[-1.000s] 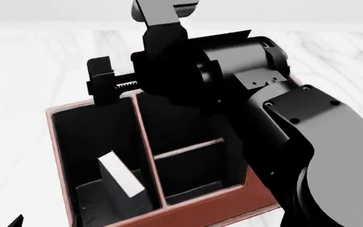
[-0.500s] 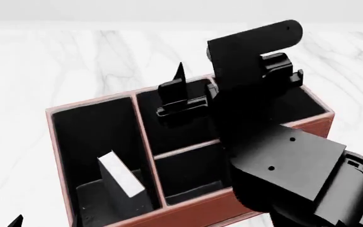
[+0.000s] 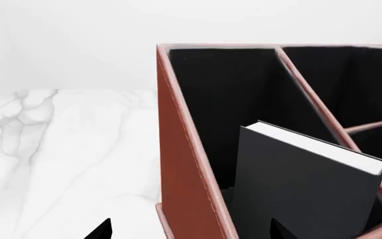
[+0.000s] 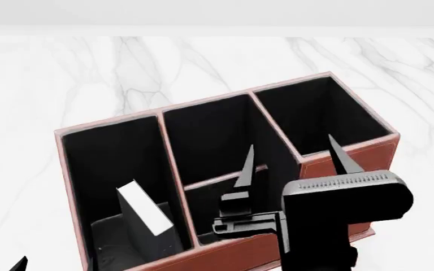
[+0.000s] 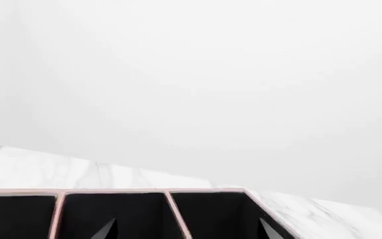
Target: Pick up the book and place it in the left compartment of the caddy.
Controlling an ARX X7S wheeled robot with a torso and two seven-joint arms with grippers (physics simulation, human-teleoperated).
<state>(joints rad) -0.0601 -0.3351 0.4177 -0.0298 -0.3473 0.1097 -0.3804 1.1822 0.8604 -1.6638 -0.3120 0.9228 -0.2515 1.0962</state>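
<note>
1. Because the book [image 4: 143, 210] already stands tilted inside the left compartment [image 4: 111, 161] of the caddy [image 4: 330, 164], leaning toward the near end, placing looks finished.
2. The right gripper [image 4: 293, 161] hangs above the caddy's near wall, fingers spread, pinching nothing.
3. The left gripper [image 3: 187, 230] shows only two dark tips, spread apart and empty, beside the caddy.
4. A good retreat would lift the arms straight clear, avoiding rim and book.

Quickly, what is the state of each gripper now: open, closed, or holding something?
Left gripper: open and empty, near the book in the caddy.
Right gripper: open, holding nothing, above the caddy.
</note>
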